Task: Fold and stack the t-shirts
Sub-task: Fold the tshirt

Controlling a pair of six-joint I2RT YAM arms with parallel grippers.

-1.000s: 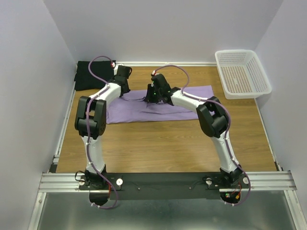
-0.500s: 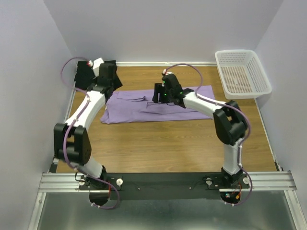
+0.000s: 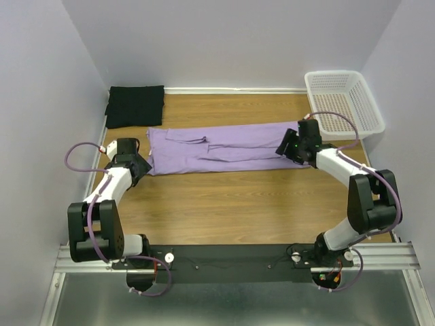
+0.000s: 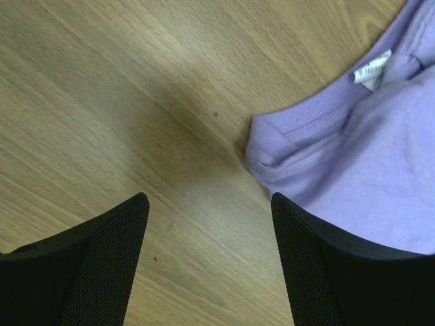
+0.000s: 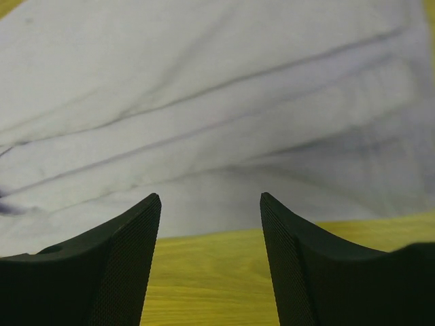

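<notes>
Two wide, empty claws, left claw and right claw, at opposite ends of lavender shirt

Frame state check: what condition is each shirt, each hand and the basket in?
lavender t-shirt: folded into a long strip, flat on the table, not held.
black t-shirt: folded, in the far left corner.
left hand: open, over bare table beside the lavender t-shirt's collar.
right hand: open, over the lavender t-shirt's edge.
white basket: upright, far right.
</notes>
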